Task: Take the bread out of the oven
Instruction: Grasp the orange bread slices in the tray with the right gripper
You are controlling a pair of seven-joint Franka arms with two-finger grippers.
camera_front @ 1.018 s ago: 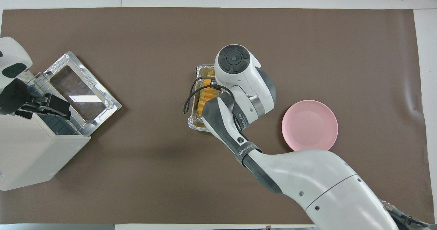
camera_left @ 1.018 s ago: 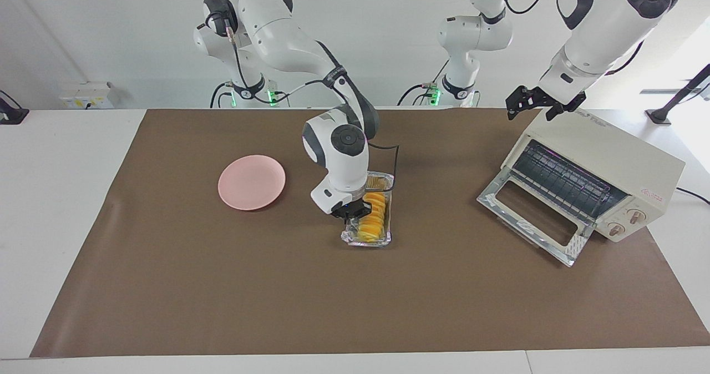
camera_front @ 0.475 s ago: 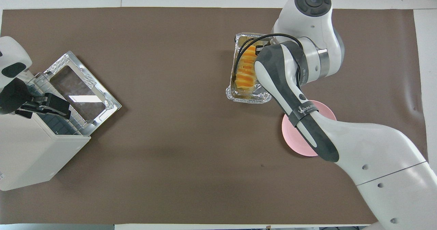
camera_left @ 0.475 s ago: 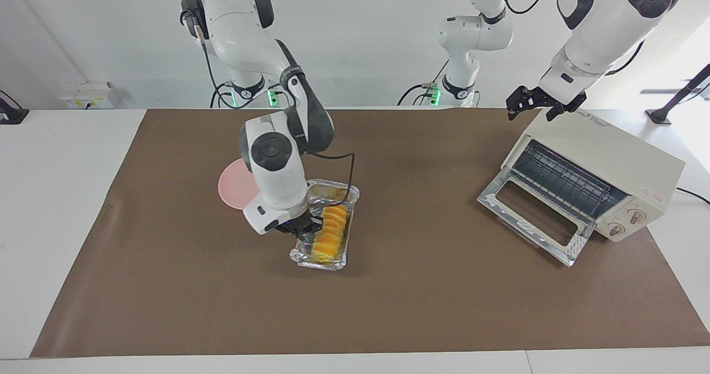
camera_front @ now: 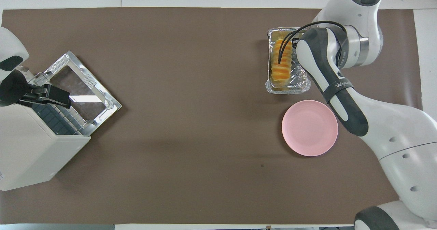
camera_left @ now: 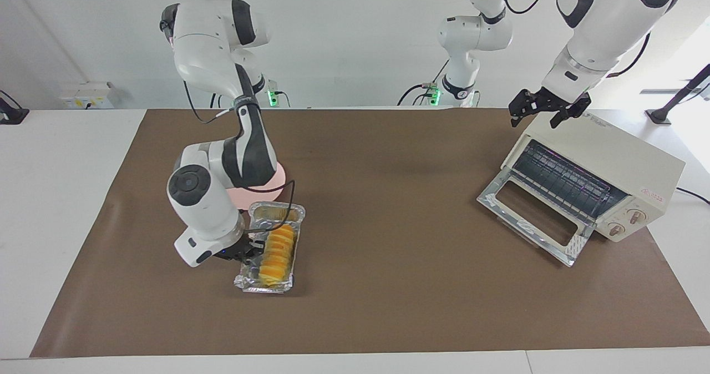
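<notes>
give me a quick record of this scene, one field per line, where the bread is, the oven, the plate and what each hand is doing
bread: in the foil tray, out of the oven
foil tray: farther from the robots than the pink plate
oven: left arm's end of the table, door down
right hand: shut on the foil tray's rim
left hand: open, over the oven's top, waiting

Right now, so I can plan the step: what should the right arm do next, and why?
Probably lower the foil tray to the mat and let go. The right gripper is shut on its rim, the bread rides inside, and the oven stands empty with its door down.
</notes>
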